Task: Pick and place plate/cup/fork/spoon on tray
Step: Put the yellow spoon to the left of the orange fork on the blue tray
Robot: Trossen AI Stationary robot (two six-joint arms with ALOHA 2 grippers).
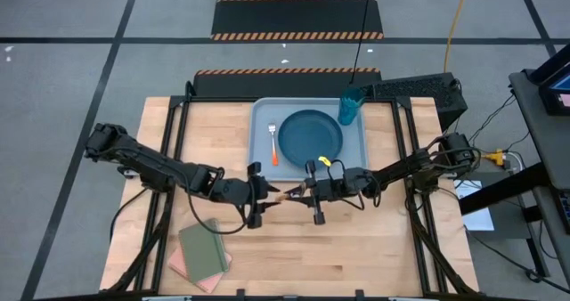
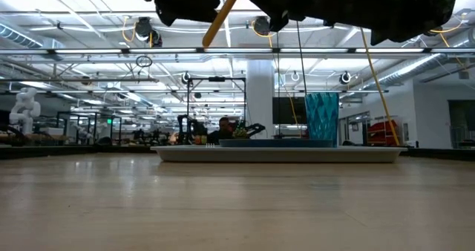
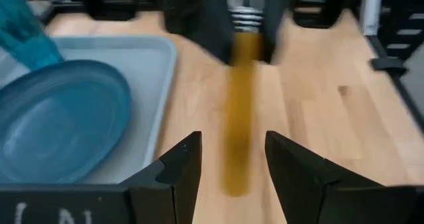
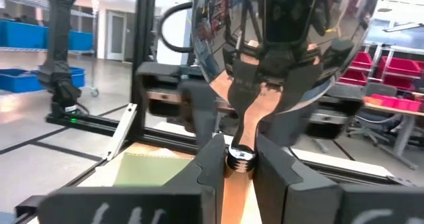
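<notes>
The spoon (image 1: 291, 193), silver bowl and orange-yellow handle, hangs in the air over the table's middle between my two grippers. My right gripper (image 4: 240, 161) is shut on it. My left gripper (image 3: 233, 151) is open, its fingers on either side of the handle's free end (image 3: 238, 138) without plainly touching it. The grey-blue tray (image 1: 263, 114) lies at the far middle. On it are the teal-blue plate (image 1: 310, 134), the orange-handled fork (image 1: 273, 145) left of the plate, and the teal-green cup (image 1: 350, 107) upright in the far right corner. My right gripper pinches the spoon's neck (image 4: 240, 151) between its two fingers, where the metal meets the handle. It comes about level from the table's right side, the fingers lying along the spoon. The bowl (image 4: 285, 32) stands back toward the wrist. The handle (image 2: 221, 17) slants down past the fingertips, clear of the table.
A green notebook (image 1: 203, 248) lies on a pinkish one at the near left of the wooden table (image 1: 374, 248). Bare wood shows at the table's near middle and right. Black frame rails run along both sides.
</notes>
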